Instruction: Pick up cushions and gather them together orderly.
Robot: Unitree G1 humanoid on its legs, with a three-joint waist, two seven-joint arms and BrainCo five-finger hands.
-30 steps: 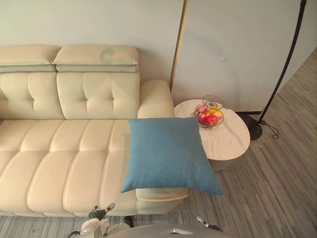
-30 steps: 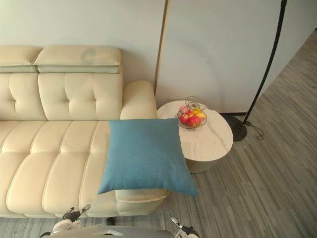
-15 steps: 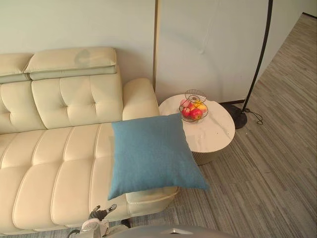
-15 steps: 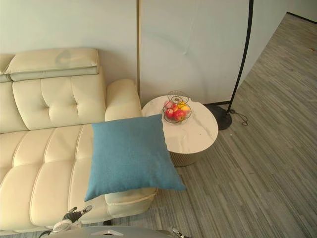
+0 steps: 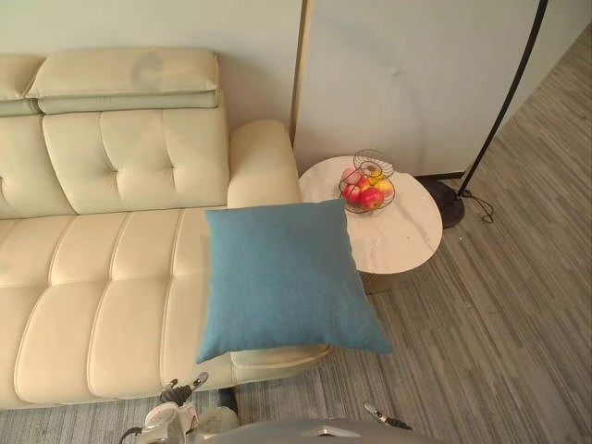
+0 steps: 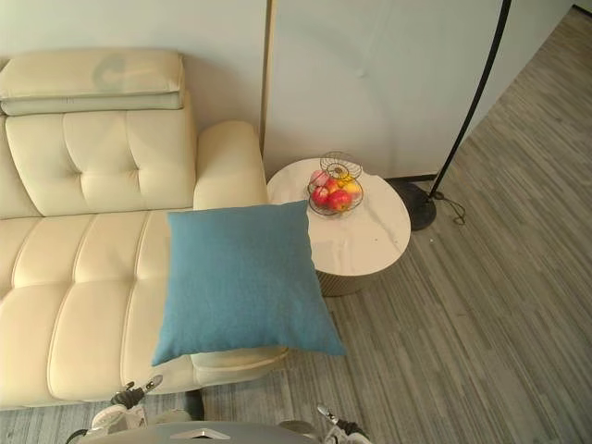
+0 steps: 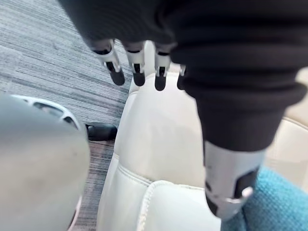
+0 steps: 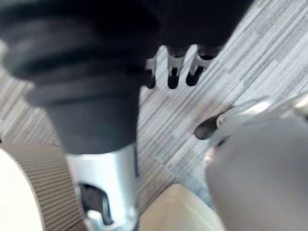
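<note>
Well, the square blue fabric cushion (image 5: 282, 277) lay on the cream leather sofa (image 5: 102, 296). Your left hand (image 7: 137, 62) and right hand (image 8: 173, 72) hung slack-fingered, empty.

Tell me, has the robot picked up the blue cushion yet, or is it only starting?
Only starting. Done: nothing visible. The blue cushion lies flat on the cream sofa by the armrest, one corner sticking out past the armrest's outer side. In hand: nothing. The left hand and right hand hang low near the sofa's front, fingers relaxed, apart from the cushion. Left: grasp that cushion and place it tidily.
</note>
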